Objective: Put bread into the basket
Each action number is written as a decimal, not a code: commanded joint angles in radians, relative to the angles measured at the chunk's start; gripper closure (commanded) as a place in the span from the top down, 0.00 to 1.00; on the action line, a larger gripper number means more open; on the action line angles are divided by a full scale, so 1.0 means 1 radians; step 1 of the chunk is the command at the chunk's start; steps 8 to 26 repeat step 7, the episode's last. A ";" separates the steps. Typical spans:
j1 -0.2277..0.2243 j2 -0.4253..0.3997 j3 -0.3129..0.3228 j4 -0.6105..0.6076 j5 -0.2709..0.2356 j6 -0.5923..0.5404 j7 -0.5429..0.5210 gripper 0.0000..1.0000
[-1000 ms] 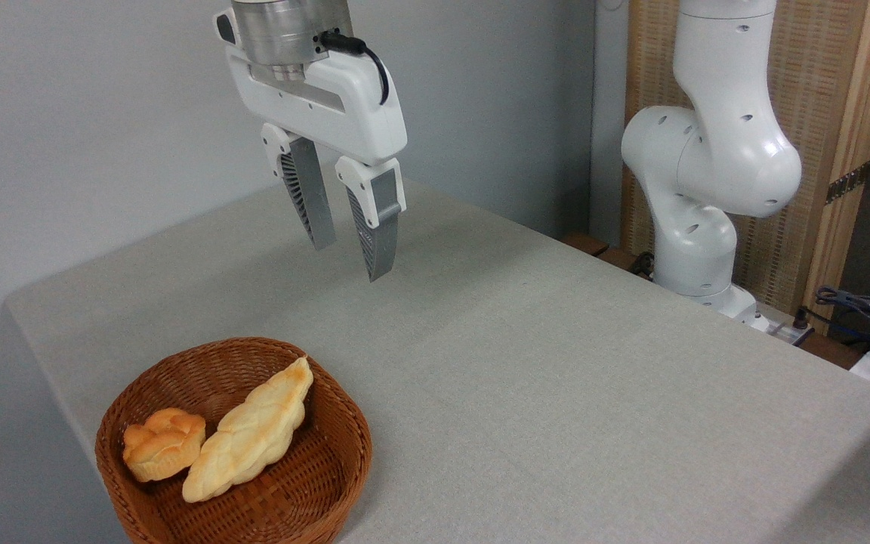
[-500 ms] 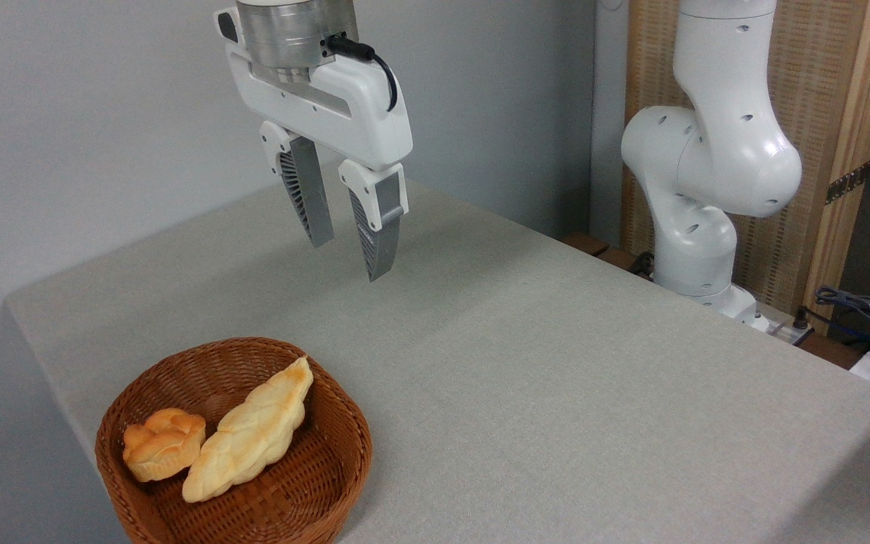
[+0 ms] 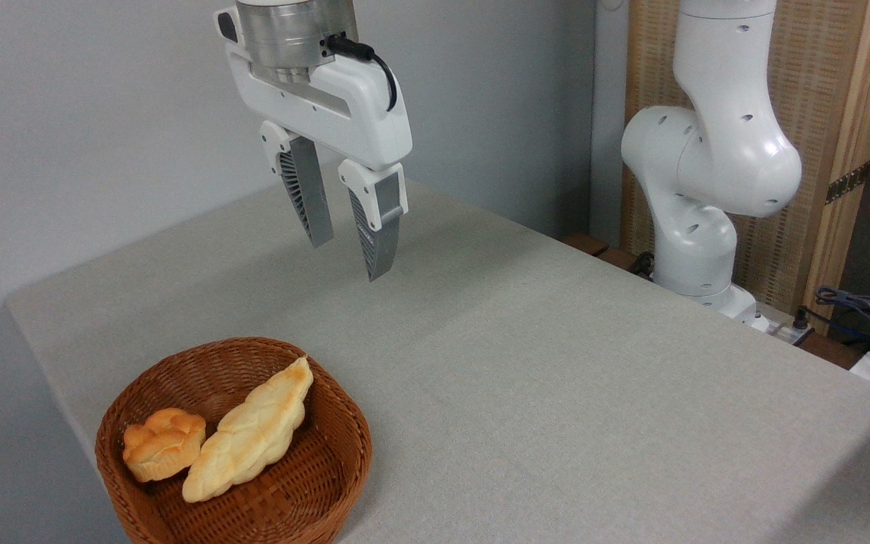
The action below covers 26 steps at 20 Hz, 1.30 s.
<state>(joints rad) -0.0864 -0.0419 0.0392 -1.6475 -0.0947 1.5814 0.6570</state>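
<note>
The bread [image 3: 163, 443], a small round orange-golden bun with a knotted, segmented top, lies inside the basket [image 3: 329, 483], toward its left side. It rests on the woven floor and sits just beside a long pale-yellow braided loaf [image 3: 250, 431], which stretches diagonally across the middle of the same basket; whether the two actually touch cannot be settled from this view, though they look to meet along the bun's right flank. The basket itself stands at the near left corner of the table [image 3: 556, 393], its lower edge cut off by the frame.

The hand [image 3: 347, 257] hangs high above the table, well apart from the basket and further back. Its two fingers point down with a clear gap between them and nothing held in that gap (the grey pads are bare). No part of the arm is near the bun or the wicker rim.

Judged from how things lie, the task looks finished: the bun is fully within the basket's rim, not perched on the edge or tilted against the wall, and the hand is empty and clear of it. Nothing visible on the table remains to be carried over; the grey cloth surface shows no other bread. What might be left is only a return of the arm to a resting pose, and even that is a guess. The bun seems settled enough that it should stay where it is.
</note>
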 commanded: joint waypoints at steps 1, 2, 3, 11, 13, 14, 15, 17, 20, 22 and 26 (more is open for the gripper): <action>-0.007 0.002 0.007 0.023 0.016 -0.017 0.001 1.00; -0.009 0.004 0.005 0.023 0.030 -0.014 -0.002 1.00; -0.015 0.005 0.005 0.023 0.041 -0.012 0.000 1.00; -0.024 0.008 0.007 0.023 0.053 -0.012 0.000 1.00; -0.024 0.008 0.007 0.023 0.053 -0.012 0.000 1.00; -0.024 0.008 0.007 0.023 0.053 -0.012 0.000 1.00; -0.024 0.008 0.007 0.023 0.053 -0.012 0.000 1.00; -0.024 0.008 0.007 0.023 0.053 -0.012 0.000 1.00; -0.024 0.008 0.007 0.023 0.053 -0.012 0.000 1.00; -0.024 0.008 0.007 0.023 0.053 -0.012 0.000 1.00; -0.024 0.008 0.007 0.023 0.053 -0.012 0.000 1.00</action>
